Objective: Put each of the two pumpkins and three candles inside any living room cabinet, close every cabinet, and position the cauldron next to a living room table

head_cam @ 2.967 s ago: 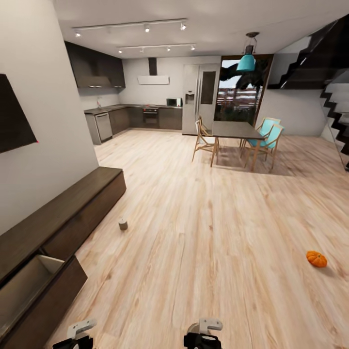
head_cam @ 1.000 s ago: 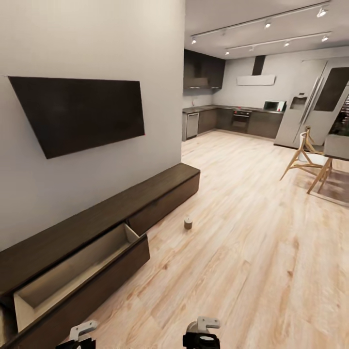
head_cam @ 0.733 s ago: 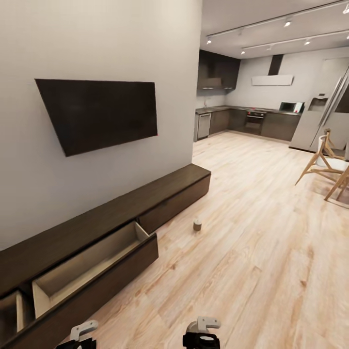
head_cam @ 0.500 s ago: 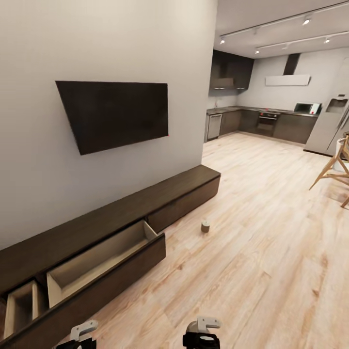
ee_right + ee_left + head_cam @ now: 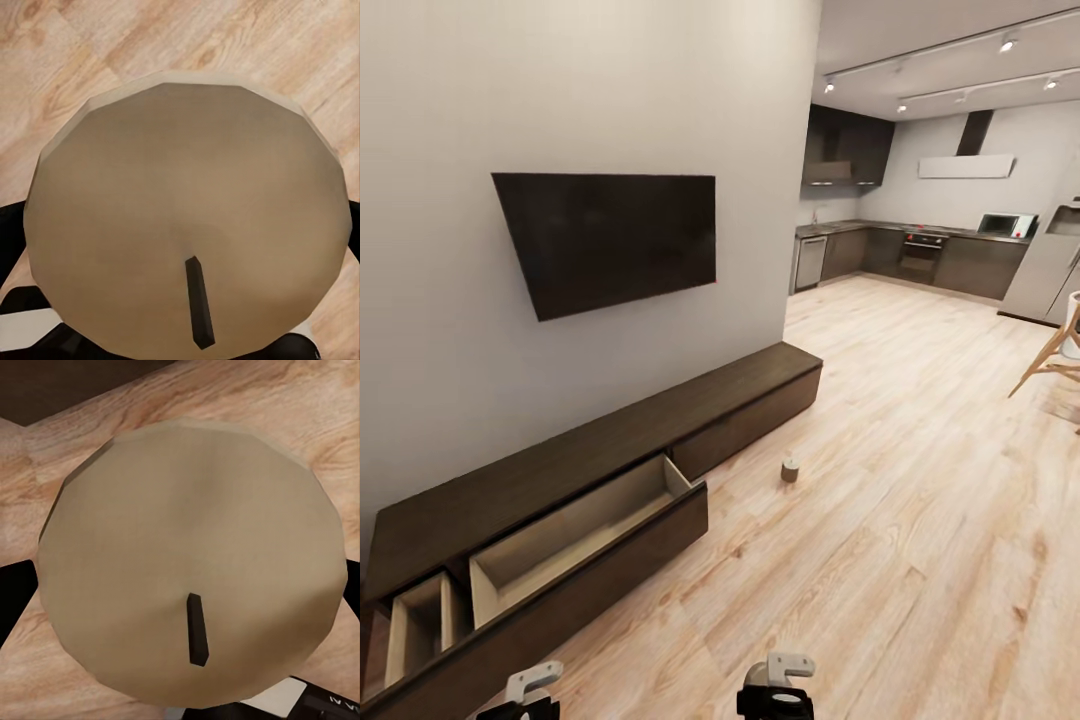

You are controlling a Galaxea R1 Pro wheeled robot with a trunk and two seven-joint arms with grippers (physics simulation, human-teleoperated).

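Along the left wall: cabinet (image 5: 610,445), long and dark, runs near to far under a black wall screen (image 5: 610,240).
Open drawers: 2 stand pulled out at its near end, the larger drawer (image 5: 575,525) looking bare inside, the smaller one (image 5: 415,625) at the near left edge.
Floor candle: 1 tan candle (image 5: 790,470) stands upright on the wood floor (image 5: 880,500), just right of the cabinet's far closed section, well ahead of both arms.
Left gripper (image 5: 520,700): grasping a second candle (image 5: 191,562), seen end-on with its wick.
Right gripper (image 5: 775,695): clenched around a third candle (image 5: 187,210), likewise end-on.
Risk: I judge the open drawer front juts into the approach; driving close could clip it with the base, or a candle released short could drop to the floor.
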